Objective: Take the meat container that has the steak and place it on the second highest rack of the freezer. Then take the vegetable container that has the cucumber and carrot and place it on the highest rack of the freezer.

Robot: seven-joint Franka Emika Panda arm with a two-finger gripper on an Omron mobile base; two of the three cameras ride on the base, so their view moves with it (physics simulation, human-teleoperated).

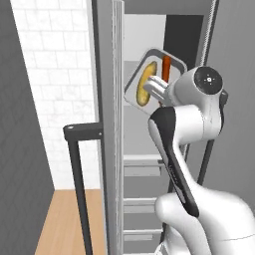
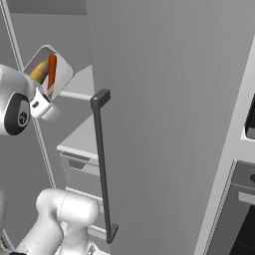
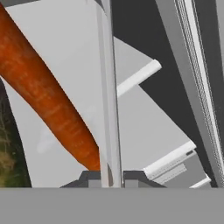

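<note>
**Vegetable box goes up toward the freezer's top shelf**

A white robot arm lifts the vegetable container (image 1: 152,79) high in the open freezer (image 1: 144,30), its gripper (image 3: 109,177) closed tight on the container's thin rim, which rises as a pale strip between the two dark fingertips (image 3: 89,178) in the hand view. The container hangs roughly level, open face up, held by a pinch on one wall. Inside, the carrot (image 1: 166,69) lies along one side and the cucumber (image 1: 145,83) beside it, both resting against the floor of the box and not spilling out. The box is level with the upper part of the compartment, above the white shelves (image 1: 142,159) and the drawer front (image 2: 79,167) seen lower down, which suits a delivery to the highest rack. The freezer door (image 2: 169,99) stands swung wide with its dark handle (image 2: 102,164) clear of the arm, leaving the opening free. Judging by the height and the load, the meat step looks done and the second placement is under way; the box will probably need to stay level as it slides onto the rack, or the vegetables could roll out
</note>
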